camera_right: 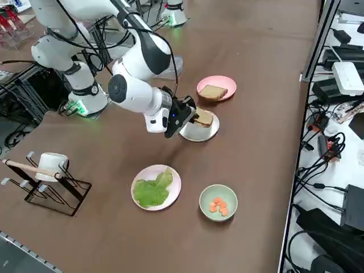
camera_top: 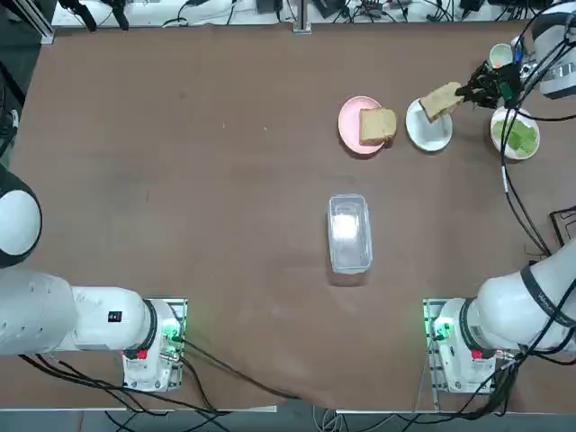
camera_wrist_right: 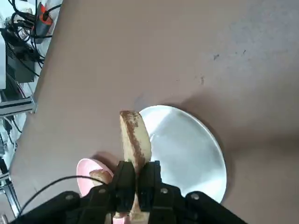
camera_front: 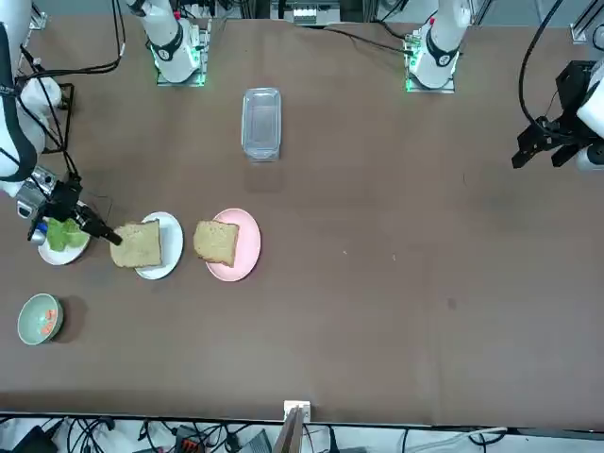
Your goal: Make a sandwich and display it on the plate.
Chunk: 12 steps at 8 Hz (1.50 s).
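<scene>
Top view: far right part of the brown table (camera_top: pixel 225 225), with the right gripper (camera_top: pixel 465 93) above it, clenched on a tan-brown bread slice (camera_top: pixel 441 101). Held over the upper edge of the white plate (camera_top: pixel 429 128); contact between slice and plate impossible to tell. To the left of that plate, the pink plate (camera_top: pixel 352 120), with a second bread slice (camera_top: pixel 378 126) resting across its right part. On the other side of the white plate, a pale round plate (camera_top: pixel 524 153) bearing green lettuce leaves (camera_top: pixel 522 137), apart from both slices. Nearer the robot's base, a clear lidded container (camera_top: pixel 349 234), standing alone on the table.

Front view: held slice tilted, partly covering the white plate, with one corner between the gripper's fingers. At lower left, well apart from the pink plate, a small pale-green cup (camera_front: pixel 41 319) containing orange pieces (camera_front: pixel 47 322).

Right side view: lettuce plate and pale-green cup side by side, near each other, with the white plate beyond them. At far left, a black wire rack (camera_right: pixel 54 193) holding a white cup (camera_right: pixel 53 165).

Right wrist view: held slice seen nearly edge-on, pinched between the two black fingers (camera_wrist_right: pixel 124 186), just beside the white plate's rim as seen from there, with the pink plate and second slice beyond.
</scene>
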{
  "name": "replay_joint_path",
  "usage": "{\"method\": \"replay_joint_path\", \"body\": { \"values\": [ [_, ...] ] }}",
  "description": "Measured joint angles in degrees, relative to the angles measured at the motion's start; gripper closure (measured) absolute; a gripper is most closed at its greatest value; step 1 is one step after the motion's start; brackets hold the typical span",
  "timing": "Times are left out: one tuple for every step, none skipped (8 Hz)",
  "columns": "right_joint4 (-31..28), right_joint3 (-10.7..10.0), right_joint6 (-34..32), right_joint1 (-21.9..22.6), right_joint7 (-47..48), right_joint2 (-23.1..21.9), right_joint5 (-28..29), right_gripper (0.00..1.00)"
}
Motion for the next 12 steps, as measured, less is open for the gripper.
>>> {"method": "replay_joint_path", "body": {
  "values": [
    [-0.3, 0.1, 0.0, 0.0, -1.2, 0.2, 0.6, 0.93],
    [-0.5, 0.1, 0.0, 0.0, -2.9, 0.7, 1.9, 0.93],
    [-0.7, 0.1, -0.1, 0.0, -4.8, 1.3, 3.6, 0.93],
    [-0.8, 0.2, -0.3, 0.0, -6.1, 2.0, 5.2, 0.93],
    [-0.8, 0.3, -0.3, 0.0, -7.2, 2.7, 6.4, 0.93],
    [-0.8, 0.3, -0.4, 0.0, -8.8, 3.4, 7.1, 0.93],
    [-0.8, 0.3, -0.4, 0.0, -9.9, 4.0, 7.4, 0.93],
    [-0.8, 0.3, -0.4, 0.0, -10.3, 4.3, 7.4, 0.93],
    [-0.8, 0.3, -0.5, 0.0, -10.3, 4.4, 7.4, 0.93],
    [-0.8, 0.3, -0.5, 0.0, -10.5, 4.6, 7.4, 0.93],
    [-0.8, 0.3, -0.6, 0.0, -11.6, 4.9, 7.4, 0.92],
    [-0.8, 0.3, -0.8, 0.0, -13.9, 5.4, 7.4, 0.87]
  ]
}}
